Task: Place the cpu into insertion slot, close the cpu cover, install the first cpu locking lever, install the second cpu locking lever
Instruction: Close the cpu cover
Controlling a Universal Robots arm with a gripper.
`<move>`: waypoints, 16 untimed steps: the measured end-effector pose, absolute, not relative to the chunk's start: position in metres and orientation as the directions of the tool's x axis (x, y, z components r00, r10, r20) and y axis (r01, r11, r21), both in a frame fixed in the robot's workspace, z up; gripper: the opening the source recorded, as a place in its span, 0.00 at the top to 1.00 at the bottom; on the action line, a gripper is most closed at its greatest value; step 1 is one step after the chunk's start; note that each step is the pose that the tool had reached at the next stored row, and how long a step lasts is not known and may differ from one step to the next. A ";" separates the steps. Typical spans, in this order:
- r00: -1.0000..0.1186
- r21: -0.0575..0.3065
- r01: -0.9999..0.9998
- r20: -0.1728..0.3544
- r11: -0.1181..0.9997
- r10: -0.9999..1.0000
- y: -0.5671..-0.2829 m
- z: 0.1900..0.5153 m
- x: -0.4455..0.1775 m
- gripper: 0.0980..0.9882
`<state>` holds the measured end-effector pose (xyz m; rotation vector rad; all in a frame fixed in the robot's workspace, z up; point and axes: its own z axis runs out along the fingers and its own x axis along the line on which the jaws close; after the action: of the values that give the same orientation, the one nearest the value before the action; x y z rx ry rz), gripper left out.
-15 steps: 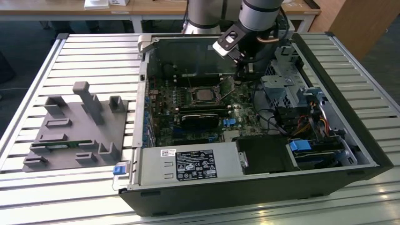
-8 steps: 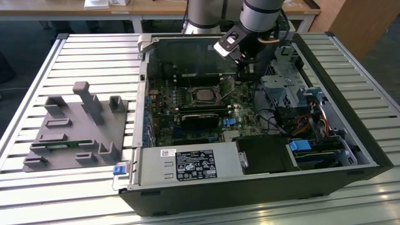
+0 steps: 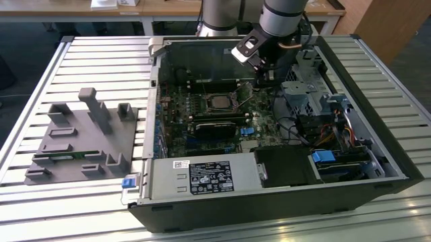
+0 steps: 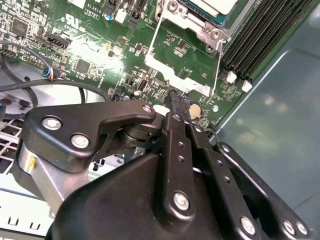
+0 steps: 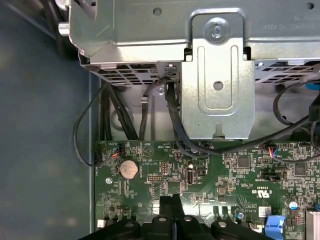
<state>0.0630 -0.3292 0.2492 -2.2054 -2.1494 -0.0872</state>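
The cpu (image 3: 219,103) lies silvery in the insertion slot (image 3: 205,103) on the green motherboard, and its corner shows in the second wrist view (image 4: 212,5). The cpu cover (image 4: 182,82), a thin metal frame with a square window, stands swung open off the slot, with board showing through the window. My gripper (image 3: 264,76) hangs inside the case toward the exterior view's right of the slot. Its black fingers (image 4: 172,127) are shut together with nothing between them. The tips (image 4: 176,99) sit right at the cover's free edge. The same shut fingers (image 5: 167,207) point at the board in the first wrist view.
Long black memory slots (image 4: 260,35) run beside the socket. A metal drive cage (image 5: 215,75) and black cables (image 5: 85,130) crowd the case wall near a coin battery (image 5: 129,168). A power supply (image 3: 202,176) fills the case front. A grey fixture block (image 3: 81,136) stands on the slatted table.
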 end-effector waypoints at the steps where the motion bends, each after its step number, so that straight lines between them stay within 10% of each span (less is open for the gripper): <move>1: 0.026 -0.005 1.000 0.083 -0.025 0.996 -0.329 0.249 0.063 0.99; 16: 0.026 -0.006 1.000 0.083 -0.025 0.996 -0.329 0.248 0.060 0.99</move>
<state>0.0605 -0.3292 0.2478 -2.2045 -2.1489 -0.0853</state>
